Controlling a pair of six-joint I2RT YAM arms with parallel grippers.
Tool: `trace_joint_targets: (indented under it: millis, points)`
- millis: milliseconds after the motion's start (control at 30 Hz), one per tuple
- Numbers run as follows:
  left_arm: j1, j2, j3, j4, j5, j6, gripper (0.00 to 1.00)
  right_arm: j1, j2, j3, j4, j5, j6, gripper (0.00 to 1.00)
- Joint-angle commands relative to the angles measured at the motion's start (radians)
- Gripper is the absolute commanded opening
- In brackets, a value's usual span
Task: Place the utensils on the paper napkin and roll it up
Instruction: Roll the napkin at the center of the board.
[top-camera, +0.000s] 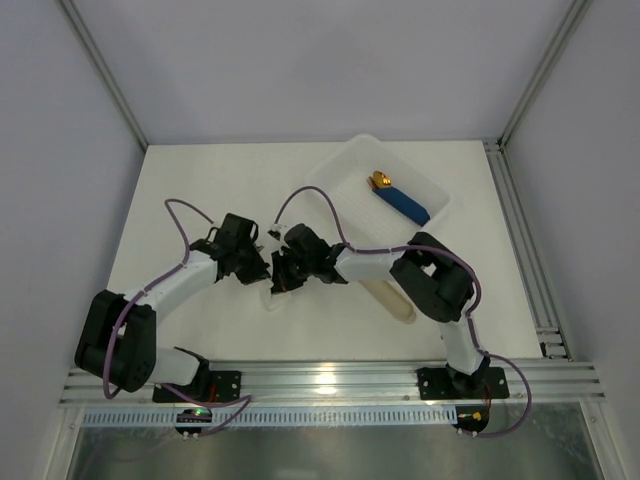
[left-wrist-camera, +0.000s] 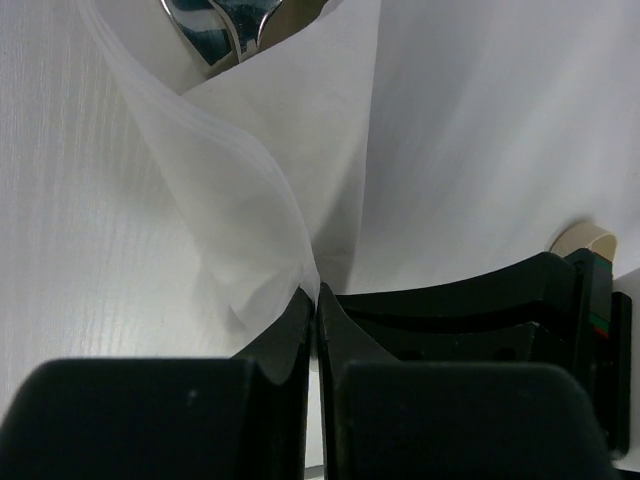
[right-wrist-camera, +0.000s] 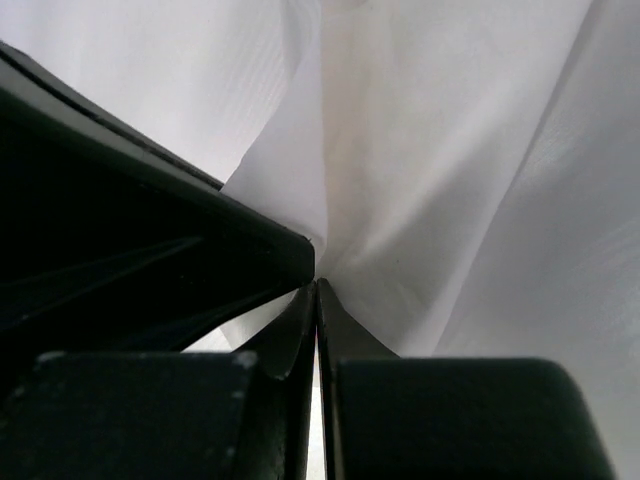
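Note:
The white paper napkin (left-wrist-camera: 250, 140) is folded over the utensils. Only a shiny silver tip of the utensils (left-wrist-camera: 215, 25) shows, at the top of the left wrist view. My left gripper (left-wrist-camera: 317, 292) is shut, pinching a fold of the napkin. My right gripper (right-wrist-camera: 316, 286) is shut on a fold of the napkin (right-wrist-camera: 430, 180) too. In the top view both grippers meet mid-table, left gripper (top-camera: 262, 268) against right gripper (top-camera: 285, 276), with a strip of the napkin (top-camera: 273, 298) showing just below them. The rest of the utensils is hidden.
A white plastic tray (top-camera: 340, 170) stands at the back right and holds a blue-handled gold-tipped piece (top-camera: 405, 203). A beige oblong sleeve (top-camera: 392, 298) lies under the right arm, and its end shows in the left wrist view (left-wrist-camera: 585, 240). Frame rails run along the right and near edges.

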Motion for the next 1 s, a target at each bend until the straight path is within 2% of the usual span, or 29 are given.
trace_joint_targets:
  millis: [0,367,967]
  points:
    - [-0.006,-0.003,0.04,0.044,-0.003,-0.001,0.0,-0.012,-0.099,0.018,-0.022,0.021,-0.022,0.04]
    - [-0.004,0.005,0.045,0.044,0.0,0.001,0.0,-0.086,-0.175,-0.079,-0.036,0.037,-0.039,0.04]
    - [-0.027,0.099,0.11,0.073,0.017,-0.005,0.0,-0.107,-0.014,-0.024,0.033,-0.022,-0.037,0.04]
